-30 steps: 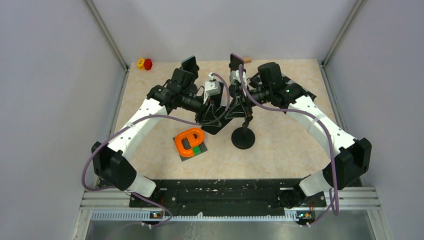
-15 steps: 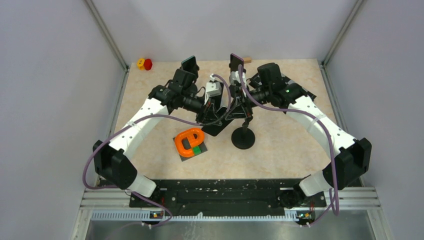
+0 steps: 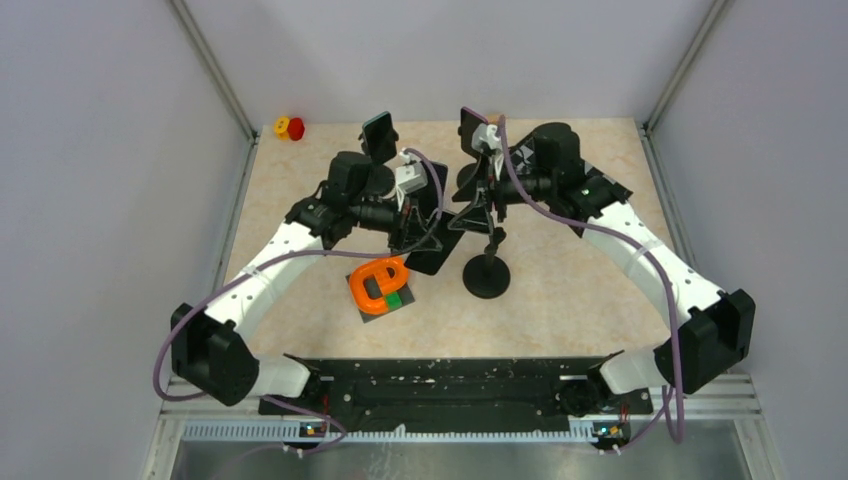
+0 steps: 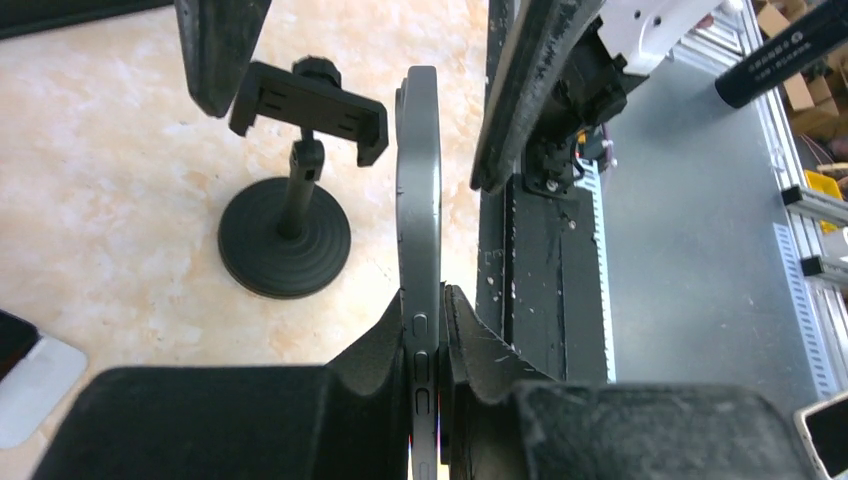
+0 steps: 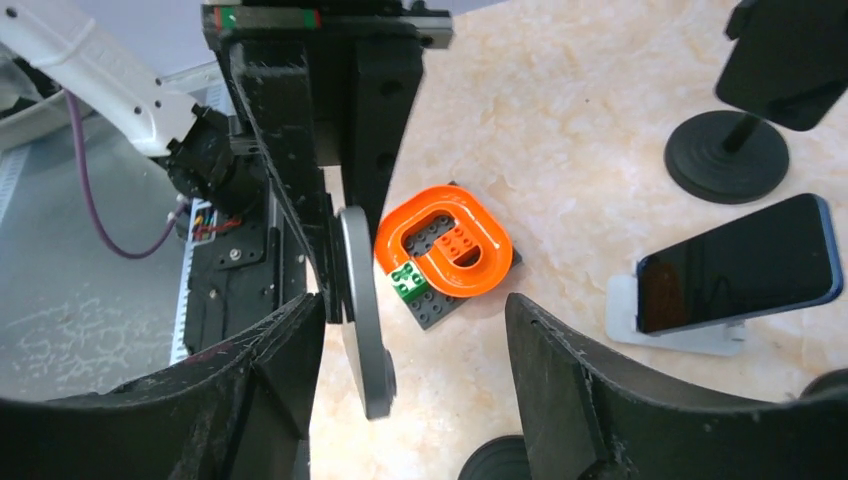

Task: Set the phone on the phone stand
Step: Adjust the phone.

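Note:
The phone (image 4: 418, 200) is a dark slab seen edge-on, held up off the table with my left gripper (image 4: 425, 300) shut on its lower part. From above, the phone (image 3: 437, 238) hangs tilted between the two arms. The black phone stand (image 4: 291, 196) has a round base and an empty clamp head, and it stands just left of the phone in the left wrist view. My right gripper (image 5: 412, 310) is open. The phone's edge (image 5: 362, 310) runs between its fingers, close to the left finger, with a wide gap to the right finger. In the top view the stand (image 3: 487, 271) is right of the phone.
An orange ring on a grey brick plate (image 3: 380, 286) lies just left of the phone. A second phone leans on a white holder (image 5: 740, 265), and another stand (image 5: 727, 150) carries a phone behind it. Small red and yellow pieces (image 3: 290, 127) sit at the far left corner.
My left gripper has closed on the phone. My right gripper has opened and let go of it, drawing back and up. The left arm has shifted slightly left with the phone.

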### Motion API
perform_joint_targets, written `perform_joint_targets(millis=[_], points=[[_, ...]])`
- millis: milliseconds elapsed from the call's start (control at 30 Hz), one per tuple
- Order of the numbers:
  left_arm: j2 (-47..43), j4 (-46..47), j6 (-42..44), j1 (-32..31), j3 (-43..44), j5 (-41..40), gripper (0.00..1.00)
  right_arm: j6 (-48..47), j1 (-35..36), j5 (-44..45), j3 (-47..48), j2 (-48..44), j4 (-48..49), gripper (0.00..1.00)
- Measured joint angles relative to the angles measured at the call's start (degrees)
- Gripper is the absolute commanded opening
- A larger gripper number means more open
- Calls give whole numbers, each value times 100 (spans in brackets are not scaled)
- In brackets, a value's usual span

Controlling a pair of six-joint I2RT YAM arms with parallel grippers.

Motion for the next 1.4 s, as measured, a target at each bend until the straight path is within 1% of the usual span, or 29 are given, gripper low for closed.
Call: perform_joint_targets(millis=[100, 333, 433, 533, 667, 700, 767, 800, 867, 900, 933, 1067, 1133, 1167, 1233, 1267, 1300, 1333, 1400], points=[[-278, 767, -601, 50, -345, 2, 0, 562, -116, -4, -291, -166, 619, 73], [-415, 2135, -1652, 61, -640, 28, 0, 1600, -299, -146, -942, -286, 1897, 73], [-413, 2632, -2059, 61, -782, 22, 0, 1878, -306, -280, -1088, -286, 2251, 70], [-402, 3239, -2531, 61, -931, 13, 0, 2111, -306, -411, -1191, -286, 2601, 64], [-400, 3982, -3032, 59, -1134, -35, 0, 2424, -306, -538, -1318, -286, 3025, 49], [-391, 4190, -3178, 59, -1204, -50, 0, 2490, -306, -568, -1346, -286, 3117, 42], [-350, 4483, -3377, 46, -1294, -79, 0, 2756, -308, -636, -1401, -278, 3416, 31], [-317, 4629, -3469, 39, -1335, -94, 0, 2837, -308, -664, -1416, -275, 3536, 25], [-273, 4883, -3593, 28, -1453, -111, 0, 3056, -313, -730, -1453, -254, 3801, 7], [-267, 4994, -3622, 26, -1506, -103, 0, 3169, -328, -758, -1471, -225, 3917, 0], [-267, 5121, -3635, 17, -1565, -103, 4, 3285, -339, -852, -1493, -199, 4002, 0], [-264, 5412, -3805, 11, -1722, -109, 36, 3456, -361, -1008, -1556, -133, 4225, 0], [-260, 5510, -3832, 9, -1759, -162, 49, 3499, -376, -1025, -1556, -131, 4275, 0], [-249, 5554, -3864, 9, -1764, -175, 53, 3519, -382, -1049, -1556, -131, 4304, 0], [-205, 5591, -3877, 9, -1768, -177, 58, 3534, -393, -1097, -1556, -131, 4319, 0], [-177, 5606, -3886, 9, -1779, -177, 58, 3545, -411, -1119, -1556, -131, 4310, 0], [-146, 5615, -3893, 11, -1799, -175, 56, 3545, -424, -1134, -1556, -131, 4297, 0], [-116, 5628, -3895, 9, -1827, -175, 50, 3526, -450, -1154, -1547, -131, 4258, 0], [-72, 5619, -3901, 9, -1880, -155, 35, 3432, -487, -1165, -1530, -131, 4113, 0]])
